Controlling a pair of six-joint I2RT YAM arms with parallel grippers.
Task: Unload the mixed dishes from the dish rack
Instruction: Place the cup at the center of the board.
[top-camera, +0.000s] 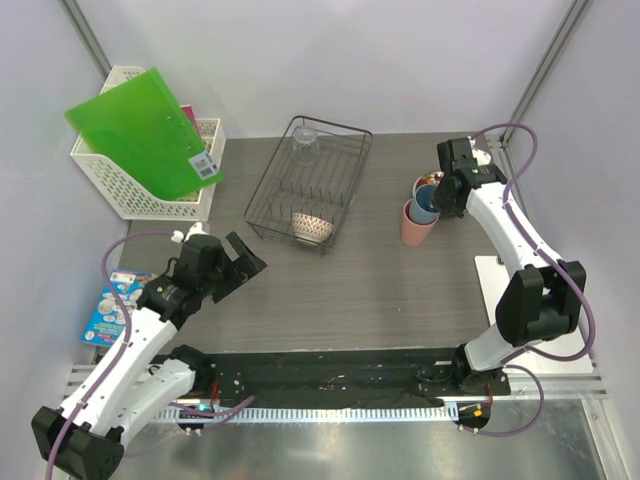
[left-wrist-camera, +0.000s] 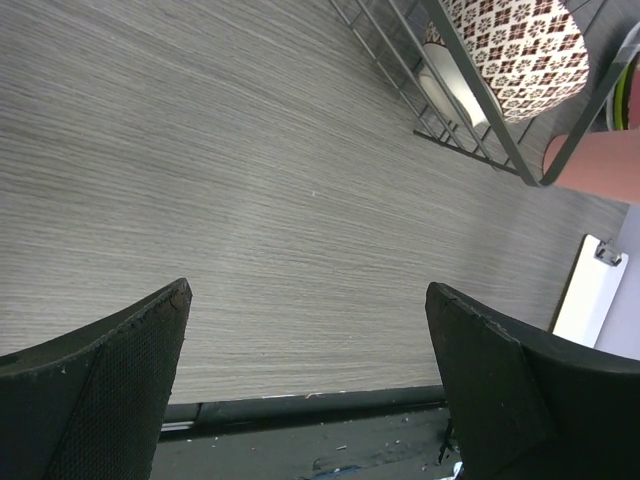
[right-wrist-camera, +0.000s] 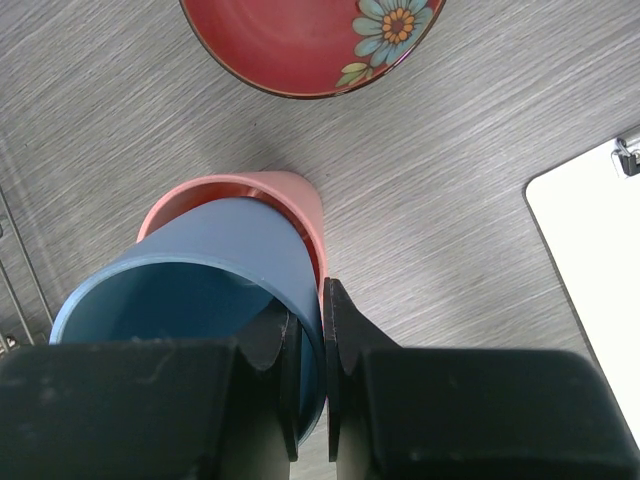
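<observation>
The black wire dish rack (top-camera: 262, 192) stands mid-table with a white bowl with reddish pattern (top-camera: 312, 228) at its near end and a clear glass (top-camera: 305, 141) at its far end. My right gripper (top-camera: 438, 200) is shut on the wall of the light blue cup (right-wrist-camera: 190, 290), one finger inside and one outside. The blue cup sits partly inside the pink cup (right-wrist-camera: 295, 195), right of the rack. A red patterned plate (right-wrist-camera: 300, 40) lies just beyond. My left gripper (top-camera: 246, 262) is open and empty, near the rack's front left corner; its view (left-wrist-camera: 310, 300) shows the bowl (left-wrist-camera: 520, 50).
A white lattice basket (top-camera: 130, 195) with a green folder (top-camera: 145, 135) stands at the back left. A blue packet (top-camera: 112, 305) lies at the left edge. A white board (right-wrist-camera: 590, 260) lies on the table at the right.
</observation>
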